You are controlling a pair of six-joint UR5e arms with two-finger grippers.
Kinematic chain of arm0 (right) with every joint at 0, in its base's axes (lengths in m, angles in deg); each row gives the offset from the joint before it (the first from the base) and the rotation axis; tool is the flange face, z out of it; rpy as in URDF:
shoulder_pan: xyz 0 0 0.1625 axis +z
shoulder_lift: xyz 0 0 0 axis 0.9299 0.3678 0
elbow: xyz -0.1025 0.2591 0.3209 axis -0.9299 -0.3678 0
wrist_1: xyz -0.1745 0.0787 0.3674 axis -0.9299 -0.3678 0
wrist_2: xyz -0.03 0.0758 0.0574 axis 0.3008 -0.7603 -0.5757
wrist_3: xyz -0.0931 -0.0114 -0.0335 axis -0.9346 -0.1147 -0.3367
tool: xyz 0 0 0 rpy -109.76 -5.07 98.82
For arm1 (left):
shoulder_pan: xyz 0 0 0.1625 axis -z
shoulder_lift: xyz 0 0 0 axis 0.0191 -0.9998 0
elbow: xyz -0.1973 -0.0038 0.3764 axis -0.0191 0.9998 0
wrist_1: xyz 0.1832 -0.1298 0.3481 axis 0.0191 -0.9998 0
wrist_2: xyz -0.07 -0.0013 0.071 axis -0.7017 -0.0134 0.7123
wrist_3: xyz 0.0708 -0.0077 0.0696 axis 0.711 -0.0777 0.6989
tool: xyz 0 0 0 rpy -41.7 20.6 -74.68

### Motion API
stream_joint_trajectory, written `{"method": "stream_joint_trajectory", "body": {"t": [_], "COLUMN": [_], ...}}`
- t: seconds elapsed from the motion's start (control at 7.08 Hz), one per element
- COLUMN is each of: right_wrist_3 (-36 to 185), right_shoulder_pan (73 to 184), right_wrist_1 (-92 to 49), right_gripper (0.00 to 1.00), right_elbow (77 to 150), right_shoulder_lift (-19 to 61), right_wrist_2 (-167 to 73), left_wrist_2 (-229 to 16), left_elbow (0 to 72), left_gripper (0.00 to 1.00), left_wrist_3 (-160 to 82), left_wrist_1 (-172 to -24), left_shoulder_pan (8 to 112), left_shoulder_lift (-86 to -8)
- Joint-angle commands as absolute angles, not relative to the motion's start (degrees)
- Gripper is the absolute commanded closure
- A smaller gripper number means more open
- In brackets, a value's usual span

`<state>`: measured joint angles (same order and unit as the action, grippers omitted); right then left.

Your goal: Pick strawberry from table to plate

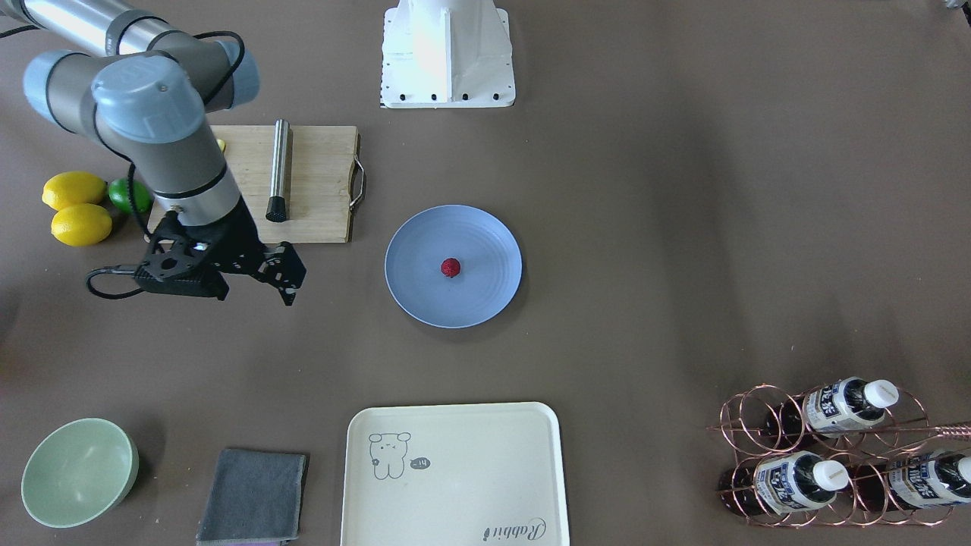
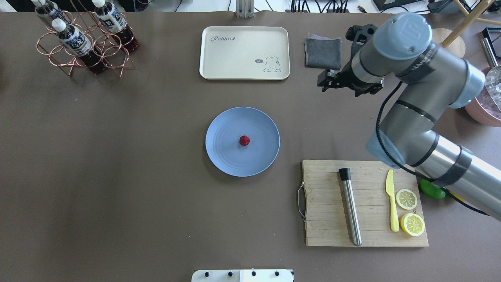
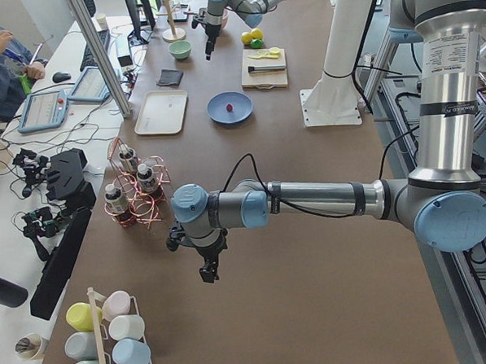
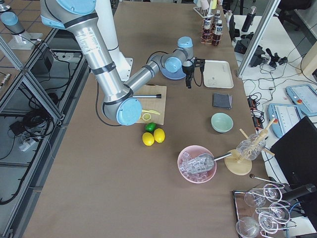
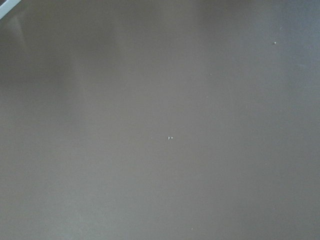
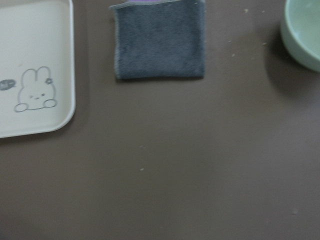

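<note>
The small dark-red strawberry (image 1: 450,267) (image 2: 244,140) lies near the middle of the round light-blue plate (image 1: 425,299) (image 2: 223,158), which rests mid-table (image 1: 645,227). My right gripper (image 1: 286,282) (image 2: 325,83) hangs above bare table between the plate and the grey cloth. Its fingers look open and hold nothing. My left gripper (image 3: 209,272) hovers over bare table far from the plate, beside the bottle rack. It shows only in the left side view, so I cannot tell its state. Both wrist views show no fingers.
A wooden cutting board (image 2: 325,219) carries a metal rod (image 2: 350,211), a yellow knife and lemon halves. Two lemons (image 1: 76,206) and a lime lie beside it. A cream tray (image 1: 455,474), grey cloth (image 1: 254,497), green bowl (image 1: 76,470) and copper bottle rack (image 1: 827,455) line the far edge.
</note>
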<state>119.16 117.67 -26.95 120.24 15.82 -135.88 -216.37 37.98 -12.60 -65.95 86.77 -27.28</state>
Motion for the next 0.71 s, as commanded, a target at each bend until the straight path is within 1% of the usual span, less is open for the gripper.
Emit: {"method": "stream_joint_trajectory", "body": {"t": [0.0, 0.28, 0.56], "right_wrist_3": [98.2, 78.3, 62.6], "right_shoulder_pan": [128.5, 138.5, 148.2], "right_wrist_1": [-26.8, -26.4, -26.9], "right_gripper": [0.00, 0.00, 0.00], "right_elbow": [122.8, 122.2, 121.1], "right_shoulder_lift": [27.5, 36.0, 40.8], "right_wrist_2": [-140.9, -143.8, -148.5], "left_wrist_2": [-215.9, -216.2, -216.4], "left_elbow": [39.4, 39.4, 39.4], "left_gripper": [0.01, 0.01, 0.01], "left_wrist_3": [-12.0, -11.9, -11.9], "left_wrist_1": [-64.4, -64.4, -64.6], "left_shoulder_pan": [87.1, 87.1, 87.1], "left_shoulder_lift": [-27.0, -27.0, -27.0]}}
